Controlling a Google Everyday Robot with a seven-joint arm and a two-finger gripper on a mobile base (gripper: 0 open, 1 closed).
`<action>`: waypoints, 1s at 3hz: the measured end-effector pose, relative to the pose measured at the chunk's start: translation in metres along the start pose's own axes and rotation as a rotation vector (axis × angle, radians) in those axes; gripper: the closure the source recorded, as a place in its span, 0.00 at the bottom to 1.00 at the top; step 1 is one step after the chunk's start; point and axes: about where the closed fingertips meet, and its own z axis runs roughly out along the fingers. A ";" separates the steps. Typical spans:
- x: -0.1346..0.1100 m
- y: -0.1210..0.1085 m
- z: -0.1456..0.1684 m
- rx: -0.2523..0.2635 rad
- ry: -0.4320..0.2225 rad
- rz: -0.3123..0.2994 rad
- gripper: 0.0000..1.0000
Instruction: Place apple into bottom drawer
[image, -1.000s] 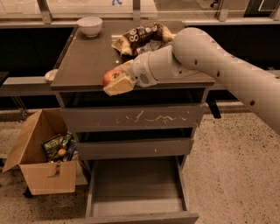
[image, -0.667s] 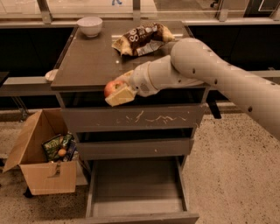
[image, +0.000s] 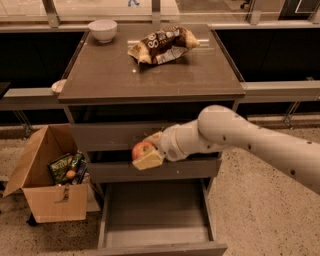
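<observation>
The red apple (image: 142, 149) with yellowish patches sits between the cream fingers of my gripper (image: 147, 151), which is shut on it. The gripper hangs in front of the cabinet's upper drawer fronts, left of centre, above the bottom drawer (image: 155, 234). That drawer is pulled out, a wide shallow grey-brown tray with nothing in it. My white arm (image: 250, 140) reaches in from the right.
On the cabinet top (image: 105, 75) stand a white bowl (image: 102, 29) at the back left and a brown snack bag (image: 162, 44) at the back centre. An open cardboard box (image: 47, 192) with packets and a small orange ball stands on the floor to the left.
My gripper has carried the apple down from the cabinet top's front edge to in front of the upper drawers. My arm has moved lower, showing more of the top.
</observation>
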 end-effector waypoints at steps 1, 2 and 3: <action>0.076 0.028 0.042 -0.025 0.053 0.080 1.00; 0.076 0.028 0.042 -0.025 0.053 0.080 1.00; 0.112 0.022 0.054 0.002 0.067 0.105 1.00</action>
